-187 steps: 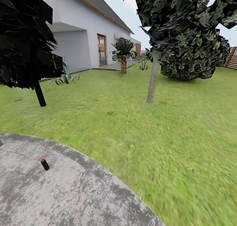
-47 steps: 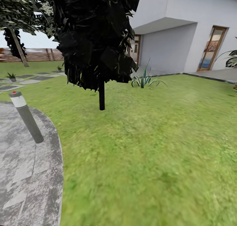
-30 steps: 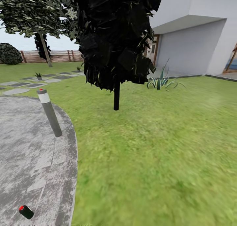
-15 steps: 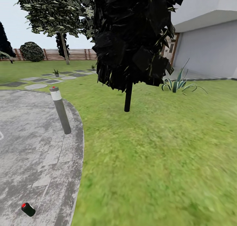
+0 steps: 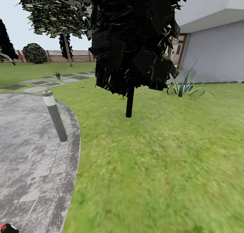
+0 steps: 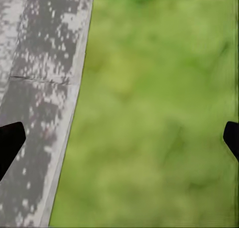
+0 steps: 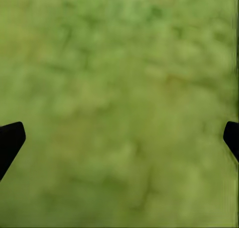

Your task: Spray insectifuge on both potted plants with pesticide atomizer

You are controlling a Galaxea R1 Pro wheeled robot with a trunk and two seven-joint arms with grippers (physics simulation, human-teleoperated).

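Hanging spread wide over the ground, left hand [image 6: 119, 143] empty, dark fingertips [image 6: 10, 143] at opposite edges of the left wrist view, with the rim of the grey patio [image 6: 40, 88] under one finger and blurred lawn [image 6: 159, 113] under the other. Spread just as wide and grasping nothing, right hand [image 7: 119, 141], fingertips [image 7: 10, 141] far apart above plain green grass [image 7: 119, 88]. Standing at the very near left corner of the head view on the round patio [image 5: 30, 165], cut by the picture's edge, the pesticide atomizer [image 5: 7, 228]: dark body, red top. Standing farther off, near the patio's curved border and leaning a little, a grey lamp post [image 5: 55, 116] with a pale band and a red dot on top. Spreading right of the patio and out to the far fence, the lawn [image 5: 162, 165]. Rising from the grass mid-scene, a thin black trunk under a dense, almost black tree crown [image 5: 134, 39]. Sitting far left among grey and white stepping stones [image 5: 37, 84], one small potted plant [image 5: 58, 75] in its little pot; the second not made out. Beyond, a pale-trunked tree [image 5: 56, 12], a rounded shrub [image 5: 35, 53] and a brown slatted fence [image 5: 79, 55]. To the far right, a spiky blue-green plant [image 5: 185, 87] beside the white house wall [image 5: 217, 53].
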